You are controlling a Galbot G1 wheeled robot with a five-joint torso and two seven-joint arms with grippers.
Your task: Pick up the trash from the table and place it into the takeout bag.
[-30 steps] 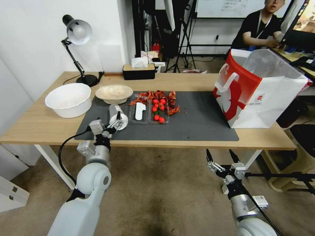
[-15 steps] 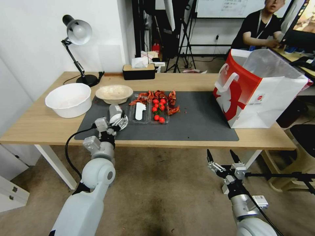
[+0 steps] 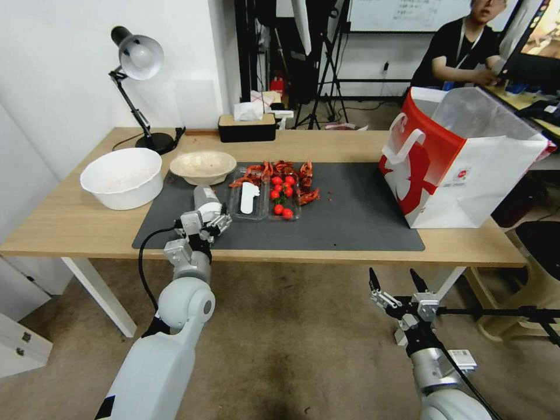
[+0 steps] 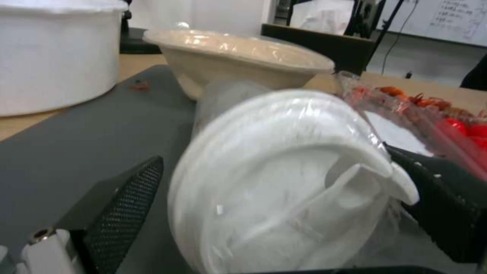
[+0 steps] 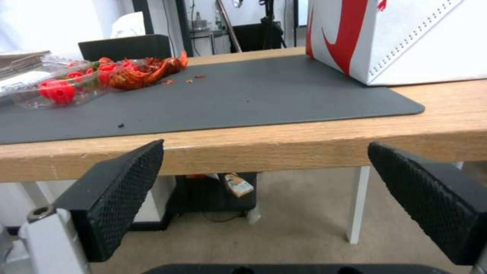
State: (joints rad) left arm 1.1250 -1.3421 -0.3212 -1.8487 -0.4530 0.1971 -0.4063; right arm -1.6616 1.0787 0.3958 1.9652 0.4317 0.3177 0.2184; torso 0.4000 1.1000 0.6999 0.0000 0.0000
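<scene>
A clear white-lidded cup (image 3: 203, 196) lies on its side on the dark mat (image 3: 350, 216), lid toward me. My left gripper (image 3: 207, 218) is open, and its fingers stand on either side of the lid (image 4: 284, 179); the finger on the tray's side looks to touch the rim. Behind the cup stands the shallow beige bowl (image 3: 203, 166) (image 4: 238, 57). The takeout bag (image 3: 461, 169) (image 5: 406, 38), white with a red front, stands upright at the mat's right end. Below the table's front edge my right gripper (image 3: 396, 284) (image 5: 264, 198) hangs open and holds nothing.
Clear trays (image 3: 274, 195) of red shells and cherry tomatoes lie right of the cup. A large white bowl (image 3: 122, 175) sits at the left of the table (image 3: 70, 224), with a desk lamp (image 3: 137, 58) and a tissue box (image 3: 247, 125) at the back.
My left gripper has moved forward and to the right over the table edge, and its fingers now flank the cup's lid. The right gripper has sunk slightly.
</scene>
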